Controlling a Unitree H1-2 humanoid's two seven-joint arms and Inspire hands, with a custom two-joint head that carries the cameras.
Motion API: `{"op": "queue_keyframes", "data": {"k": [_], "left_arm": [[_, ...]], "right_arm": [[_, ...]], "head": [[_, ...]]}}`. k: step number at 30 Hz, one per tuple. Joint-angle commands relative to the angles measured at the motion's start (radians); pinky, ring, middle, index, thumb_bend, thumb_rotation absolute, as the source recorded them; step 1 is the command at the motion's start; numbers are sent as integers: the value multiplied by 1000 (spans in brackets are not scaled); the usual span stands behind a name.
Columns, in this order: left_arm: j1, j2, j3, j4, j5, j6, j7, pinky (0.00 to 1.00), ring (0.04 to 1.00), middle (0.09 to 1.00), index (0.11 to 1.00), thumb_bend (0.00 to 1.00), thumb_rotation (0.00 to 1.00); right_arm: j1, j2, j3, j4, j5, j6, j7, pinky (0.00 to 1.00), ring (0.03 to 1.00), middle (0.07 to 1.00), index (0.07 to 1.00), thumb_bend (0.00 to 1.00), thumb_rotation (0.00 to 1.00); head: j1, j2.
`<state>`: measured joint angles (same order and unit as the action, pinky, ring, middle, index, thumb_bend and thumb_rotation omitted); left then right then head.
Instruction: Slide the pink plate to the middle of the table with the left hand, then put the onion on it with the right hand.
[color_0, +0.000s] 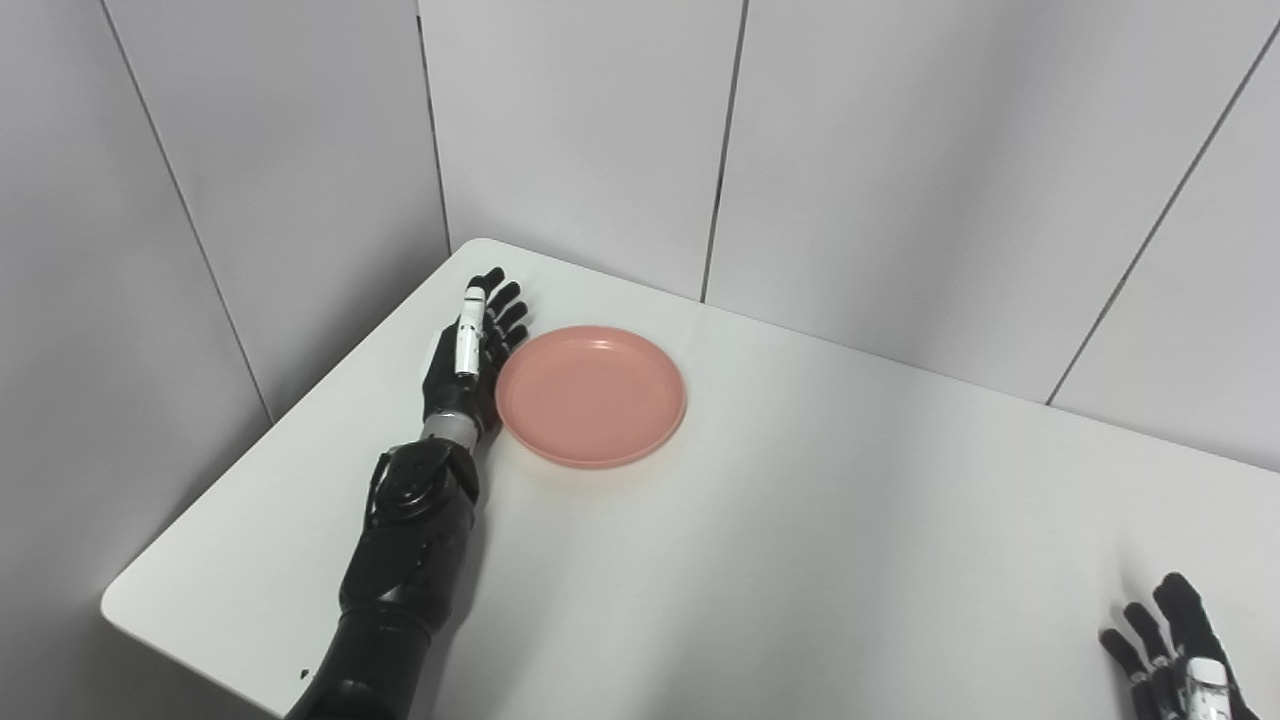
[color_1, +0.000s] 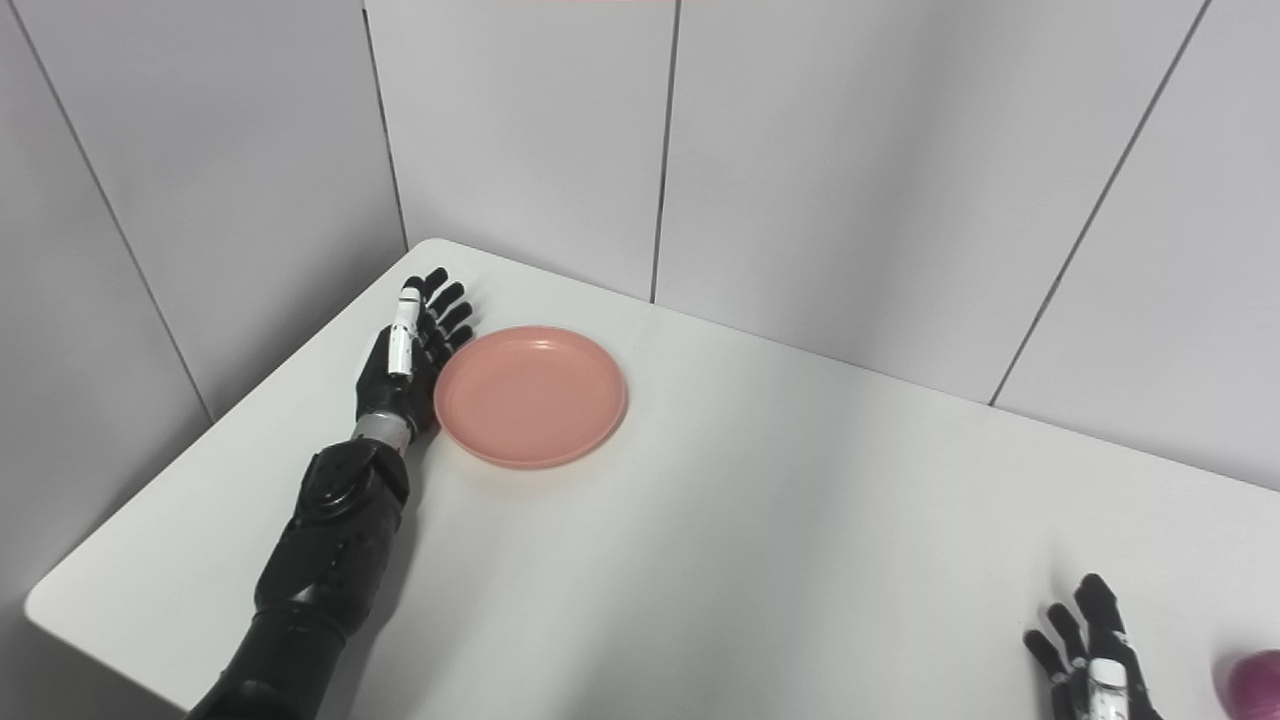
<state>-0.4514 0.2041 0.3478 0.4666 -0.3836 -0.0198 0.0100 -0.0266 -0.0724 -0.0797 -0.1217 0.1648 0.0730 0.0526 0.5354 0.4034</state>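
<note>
A pink plate (color_0: 590, 395) lies flat on the white table (color_0: 800, 560), toward its far left corner. My left hand (color_0: 470, 350) rests edge-on against the plate's left rim, fingers stretched out and apart, holding nothing. Low at the right edge, my right hand (color_1: 1085, 660) shows only its spread fingertips, open and empty. A purple onion (color_1: 1255, 680) peeks in at the bottom right corner of the right eye view, just right of that hand and apart from it. The left eye view does not show the onion.
Grey wall panels (color_0: 580, 130) close in the table's back and left sides. The table's rounded front-left corner (color_0: 125, 600) sits close to my left forearm (color_0: 400, 560).
</note>
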Motion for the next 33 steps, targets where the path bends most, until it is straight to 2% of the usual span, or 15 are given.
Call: {"op": "queue_keyframes", "data": {"k": [1,8,12,15,20,23,25,28,33], "left_arm": [[-10,-16,-15,13,-12,46,-17,939,923,923,905,347,1000],[-19,-32,-39,7,0,60,-13,910,899,897,883,353,1000],[-18,-36,-58,-3,6,65,-14,908,904,907,884,355,1000],[-19,-43,-67,-13,4,78,-14,904,902,902,878,363,1000],[-20,-48,-77,-17,-2,77,-37,909,900,905,878,369,1000],[-22,-51,-80,-23,0,87,-36,901,898,901,878,366,1000],[-25,-52,-87,-22,7,91,-34,900,894,898,878,366,1000],[-23,-56,-101,-29,16,100,-33,903,893,895,878,378,1000],[-12,-62,-121,-59,22,122,-45,906,905,909,893,382,1000]], "right_arm": [[9,5,3,-9,-5,17,-5,888,946,968,939,590,871],[11,9,7,-16,2,24,-7,943,964,982,959,529,888],[9,4,14,-22,25,27,12,997,998,1000,998,566,910],[10,11,18,-51,15,67,-4,1000,1000,1000,1000,563,922],[17,28,28,-125,-1,151,-35,1000,1000,1000,1000,414,952],[21,30,32,-139,-4,168,-36,1000,1000,1000,1000,288,995],[22,30,35,-146,-2,171,-35,1000,1000,1000,1000,239,999],[22,36,34,-144,5,166,-35,1000,1000,1000,1000,181,1000],[25,39,40,-148,2,165,-37,1000,1000,1000,1000,157,1000]], "head": [[-4,1],[-18,6],[-27,7],[-37,9],[-55,15],[-64,18],[-72,20],[-83,23],[-97,28]]}}
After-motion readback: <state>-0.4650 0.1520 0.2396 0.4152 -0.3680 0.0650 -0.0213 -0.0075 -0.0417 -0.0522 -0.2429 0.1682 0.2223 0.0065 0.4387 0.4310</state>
